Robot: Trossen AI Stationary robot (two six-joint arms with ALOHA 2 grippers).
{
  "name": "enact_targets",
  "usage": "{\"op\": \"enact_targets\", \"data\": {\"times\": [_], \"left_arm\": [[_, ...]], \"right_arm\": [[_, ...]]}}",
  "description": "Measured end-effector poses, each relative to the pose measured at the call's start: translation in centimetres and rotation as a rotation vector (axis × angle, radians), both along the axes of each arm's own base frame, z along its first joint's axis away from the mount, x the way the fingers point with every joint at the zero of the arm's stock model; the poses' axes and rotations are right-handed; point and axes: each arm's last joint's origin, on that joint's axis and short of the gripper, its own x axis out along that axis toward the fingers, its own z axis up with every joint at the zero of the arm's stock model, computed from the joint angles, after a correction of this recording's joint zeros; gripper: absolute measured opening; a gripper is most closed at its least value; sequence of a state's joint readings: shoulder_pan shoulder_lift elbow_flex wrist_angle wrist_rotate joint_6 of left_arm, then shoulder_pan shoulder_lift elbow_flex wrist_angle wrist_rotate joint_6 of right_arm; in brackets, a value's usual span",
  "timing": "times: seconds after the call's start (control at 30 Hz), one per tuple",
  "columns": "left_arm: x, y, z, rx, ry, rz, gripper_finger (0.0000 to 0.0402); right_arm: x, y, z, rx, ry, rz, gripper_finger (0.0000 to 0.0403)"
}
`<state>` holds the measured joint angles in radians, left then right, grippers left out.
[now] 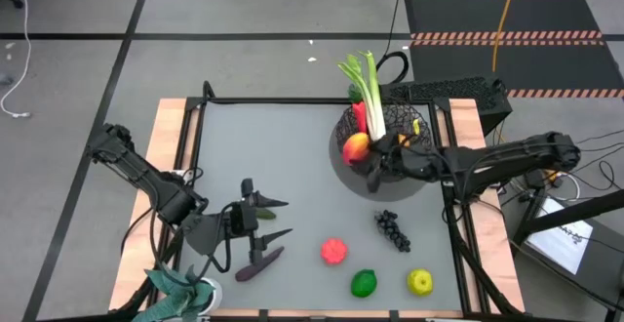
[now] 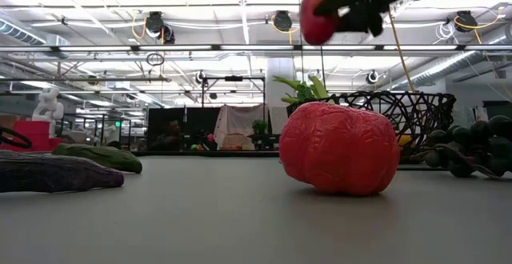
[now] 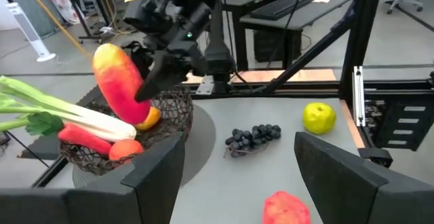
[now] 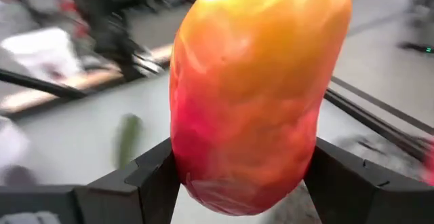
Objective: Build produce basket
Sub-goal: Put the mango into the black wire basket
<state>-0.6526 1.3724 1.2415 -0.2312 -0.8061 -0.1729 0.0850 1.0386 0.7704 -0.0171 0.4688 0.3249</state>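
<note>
The right pincer [image 1: 375,156] clamps a red-yellow mango [image 1: 356,147], long axis upright, above the basket's [image 1: 414,119] near-left rim.

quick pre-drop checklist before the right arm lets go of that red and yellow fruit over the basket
1. Grip: right gripper has its jaws closed on the mango, fruit clear of the table. ok
2. Position: in the high view the mango hangs at the near-left rim of the basket, not over its middle. not ok
3. Landing spot: leek and red pieces already fill part of the basket; free room cannot tell.
4. Left gripper open, idle, far from the basket. ok
5. Grapes lie clear of the basket. ok
</note>
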Motion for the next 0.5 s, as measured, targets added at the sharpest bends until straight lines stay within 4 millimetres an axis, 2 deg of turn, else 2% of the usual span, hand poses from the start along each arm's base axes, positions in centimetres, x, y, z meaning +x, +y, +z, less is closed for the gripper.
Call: {"op": "enact_targets", "data": {"times": [0.2,0.37,0.5], "left_arm": [[-0.1,0.0,-0.2,-0.04,0.008,0.011,0.0278],[-0.2,0.0,-0.3,-0.053,0.013,0.016,0.0278],[-0.1,0.0,-0.3,-0.059,0.012,0.018,0.0278]], "right_arm": [[-1.4,-1.4,-0.9,-0.065,0.152,-0.165,0.026],[-1.9,-2.6,-1.4,-0.123,0.21,-0.318,0.026],[-2.3,-3.3,-3.0,-0.131,0.269,-0.356,0.026]]}}
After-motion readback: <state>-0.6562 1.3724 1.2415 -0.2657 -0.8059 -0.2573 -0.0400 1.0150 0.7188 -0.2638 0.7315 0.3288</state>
